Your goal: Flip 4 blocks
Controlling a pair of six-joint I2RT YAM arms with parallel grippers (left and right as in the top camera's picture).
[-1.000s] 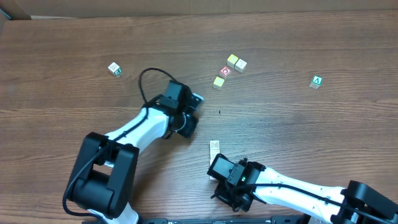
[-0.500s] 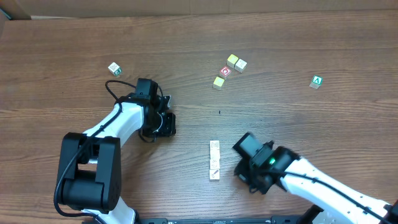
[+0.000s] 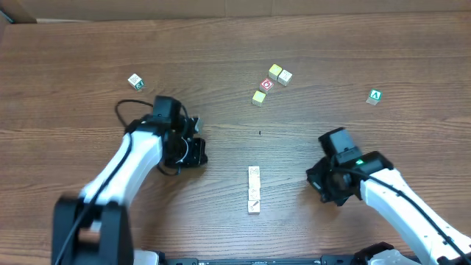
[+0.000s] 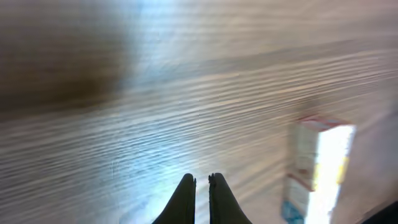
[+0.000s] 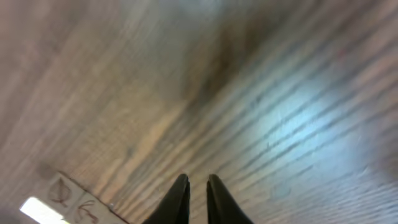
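**Both tools clear of the blocks; the row lies between them**

Overhead: the blocks (image 3: 254,190) lie end to end in one straight row on the worktop (image 3: 88,44), pale faces up. The left tool (image 3: 196,153) is to the row's left and well apart from it, with its fingers pressed together and empty. The right tool (image 3: 324,187) is to the row's right, also apart from it and holding nothing. Beyond the row's far end sits a red-faced cube (image 3: 266,84) with three pale cubes (image 3: 274,71) close around it. A green cube (image 3: 375,96) lies far off to the row's right. A lone cube (image 3: 135,81) lies far off to its left.

Left wrist: the left tool (image 4: 200,180) has its tips together apart from a hairline gap, with nothing pinched, over bare wood. The blocks (image 4: 317,162) are ahead and to the right of the tips. They are blurred, showing white faces, a red edge and a yellow patch.

Right wrist: the right tool (image 5: 196,182) has its tips parted by a narrow slit with nothing in it. The end of the blocks (image 5: 68,196) shows at the lower left. Its cream faces carry faint dark marks that are too blurred to read.
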